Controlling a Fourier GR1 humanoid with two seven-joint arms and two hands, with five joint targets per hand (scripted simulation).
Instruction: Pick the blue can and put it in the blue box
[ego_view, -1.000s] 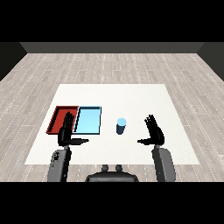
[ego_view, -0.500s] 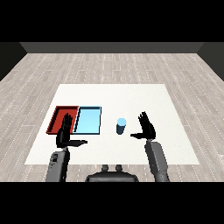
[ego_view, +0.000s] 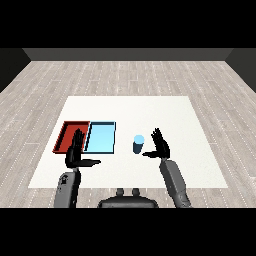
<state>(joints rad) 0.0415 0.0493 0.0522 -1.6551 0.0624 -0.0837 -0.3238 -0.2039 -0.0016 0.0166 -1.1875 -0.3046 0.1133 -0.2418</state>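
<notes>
The right hand (ego_view: 160, 145) has moved in toward the blue can (ego_view: 138, 144) over the last second and now sits just beside it on the can's right, fingers straight and spread, thumb reaching toward the can — not yet curled round it. That suggests the approach is nearly over and the grasp comes next. The left hand (ego_view: 76, 152) hangs open at the near edge of the trays. The can stands upright on the white table (ego_view: 150, 107), a short light-blue cylinder just right of the blue box (ego_view: 101, 137) — outside it.
</notes>
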